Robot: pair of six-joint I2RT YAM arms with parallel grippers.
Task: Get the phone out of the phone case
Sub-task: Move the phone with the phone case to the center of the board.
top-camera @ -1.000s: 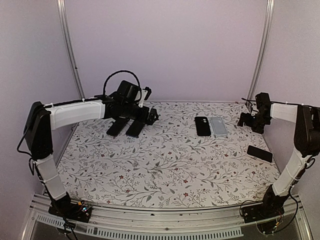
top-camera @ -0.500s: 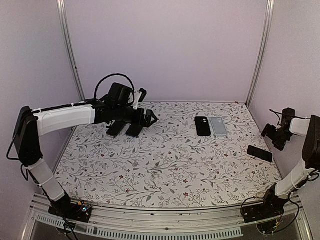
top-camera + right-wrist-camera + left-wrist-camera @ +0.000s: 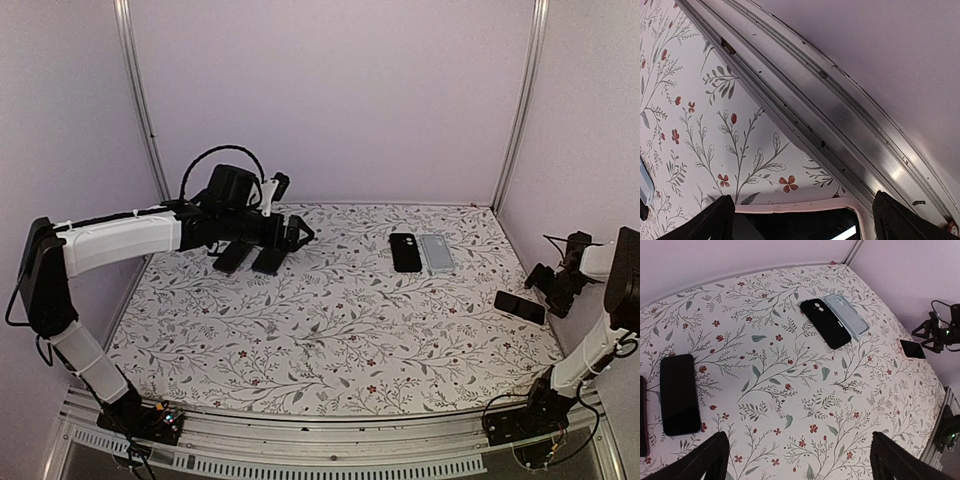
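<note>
Black phone case (image 3: 405, 252) lies flat at one o'clock on the floral surface (image 3: 330, 330), just beside a pale case (image 3: 436, 253); left gripper (image 3: 298, 235) at eleven and right gripper (image 3: 550, 283) at three gape empty, and pinching it flat could shove both.

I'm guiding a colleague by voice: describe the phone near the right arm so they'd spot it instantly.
Go to the flowered table's right edge, beside the right gripper. A dark phone lies flat there, alone; the left pair and the middle pair each lie side by side farther back.
</note>
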